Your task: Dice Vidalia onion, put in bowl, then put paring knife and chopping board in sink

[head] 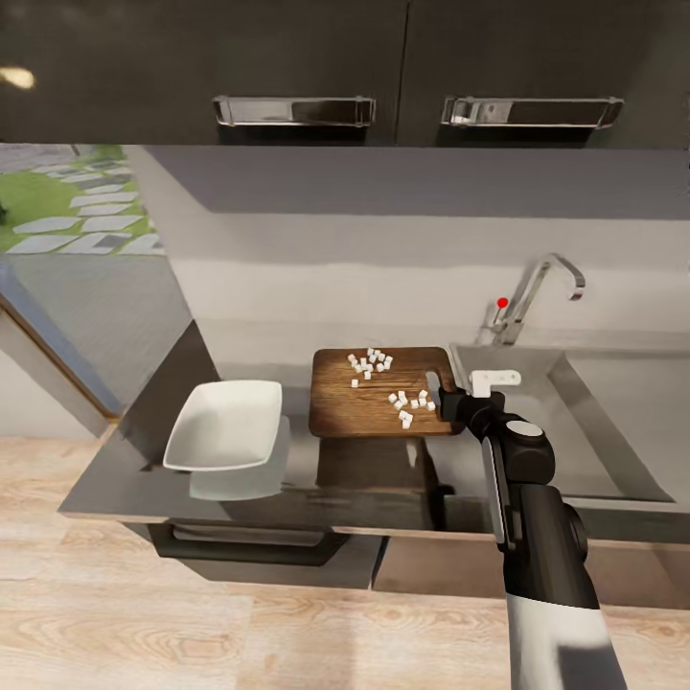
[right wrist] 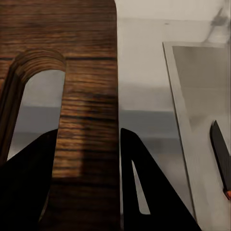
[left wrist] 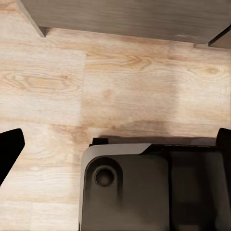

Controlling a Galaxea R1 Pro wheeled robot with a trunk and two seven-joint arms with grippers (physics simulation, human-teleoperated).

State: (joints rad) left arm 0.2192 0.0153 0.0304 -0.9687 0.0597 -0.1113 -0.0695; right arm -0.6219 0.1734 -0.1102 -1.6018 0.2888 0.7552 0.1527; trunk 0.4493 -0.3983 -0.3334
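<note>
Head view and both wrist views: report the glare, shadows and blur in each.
Head view: glare spot on the upper cabinet at top left, sheen on the counter, which mirrors the bowl. Right wrist view: gripper fingers are black silhouettes straddling the board edge; soft shadow band across the board; knife slightly blurred. Left wrist view: evenly lit floor, faint shadow.

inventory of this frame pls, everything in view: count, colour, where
chopping board: 1, dark brown, held above countertop between bowl and sink
Vidalia onion dice: many, pale white, two clusters on board
bowl: 1, white, left of board
paring knife: 1, dark blade, reddish handle end, in sink
sink: 1, steel, right of board
tap: 1, chrome, red-tipped lever
countertop: 1, grey
upper cabinets: 2 doors, dark, steel handles
floor: light wood
right gripper: black fingers straddling board's handle-end edge
</note>
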